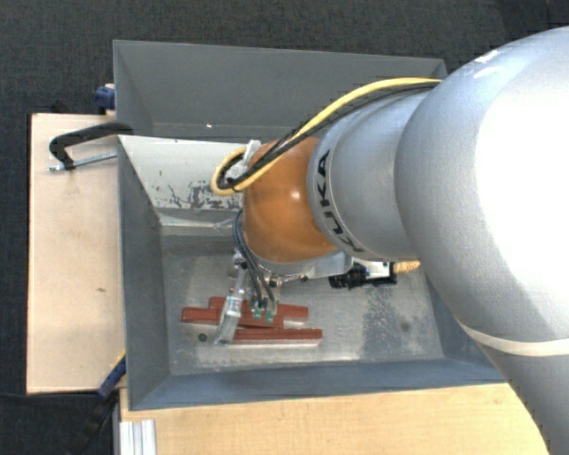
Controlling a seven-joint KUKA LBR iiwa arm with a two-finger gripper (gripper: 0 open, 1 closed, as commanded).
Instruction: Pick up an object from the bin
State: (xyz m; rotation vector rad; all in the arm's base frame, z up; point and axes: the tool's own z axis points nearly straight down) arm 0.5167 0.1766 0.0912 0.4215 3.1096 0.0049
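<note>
Though the gripper (247, 313), spread indiscernible, masks the middle of the flat red-brown bar (201, 314), its long axis runs left-right.

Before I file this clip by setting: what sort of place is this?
Probably a robotics lab's bin-picking cell: a KUKA arm reaches into a grey metal bin, its claw low over reddish-brown flat pieces on the bin floor.

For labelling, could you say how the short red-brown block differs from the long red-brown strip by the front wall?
The short red-brown block is broader; the long red-brown strip is thinner and longer. The block lies left of the gripper, the strip nearer the front wall. Both lie flat on the bin floor.
</note>
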